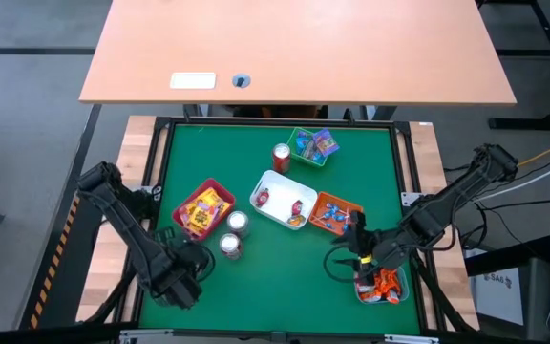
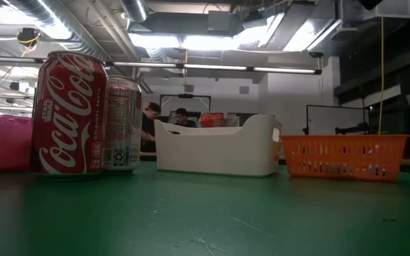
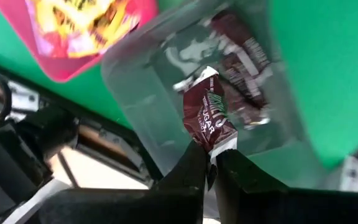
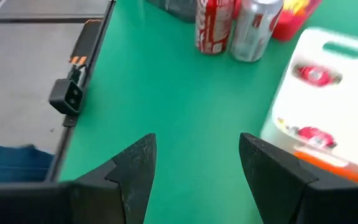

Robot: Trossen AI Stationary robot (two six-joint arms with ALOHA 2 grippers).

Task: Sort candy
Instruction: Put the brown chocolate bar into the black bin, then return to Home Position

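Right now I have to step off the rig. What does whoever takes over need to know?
Left gripper: shut on a dark bar, held over the clear bin, which already holds dark bars; the pink tray of yellow packets sits beside it.
Right gripper: open, empty, near the right front corner, by the clear tray of orange packets.
Done: purple-blue packets in the far green tray, candy in the orange tray.
Left: release the bar; a few red pieces remain in the white bin.
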